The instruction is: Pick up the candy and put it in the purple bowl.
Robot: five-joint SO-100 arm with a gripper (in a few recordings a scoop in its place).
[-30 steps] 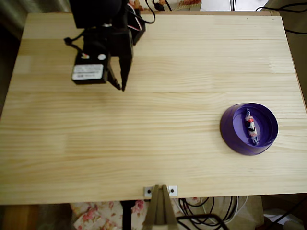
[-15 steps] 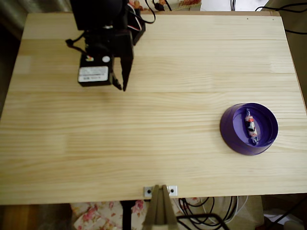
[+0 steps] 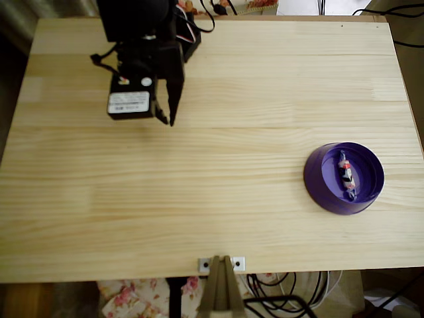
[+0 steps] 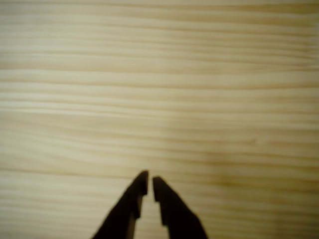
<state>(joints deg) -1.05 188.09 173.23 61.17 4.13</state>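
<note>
The gripper (image 4: 150,185) has its jaws nearly together with a thin sliver of bare table (image 3: 232,199) between the tips and nothing held, and in the overhead view it sits at about ten o'clock on the tabletop. Well apart from it, at roughly four o'clock, the candy (image 3: 346,175) lies inside the purple bowl (image 3: 318,189). The sweet looks light, its wrapper probably slick and crinkly, so the firmer middle would likely take a grip better than the twisted ends

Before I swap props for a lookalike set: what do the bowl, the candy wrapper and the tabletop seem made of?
The purple bowl looks like smooth moulded plastic, evenly coloured. The candy inside it seems wrapped in thin printed film or paper, ends twisted. The table looks like pale jointed wood: parallel grain, visible board seams.
</note>
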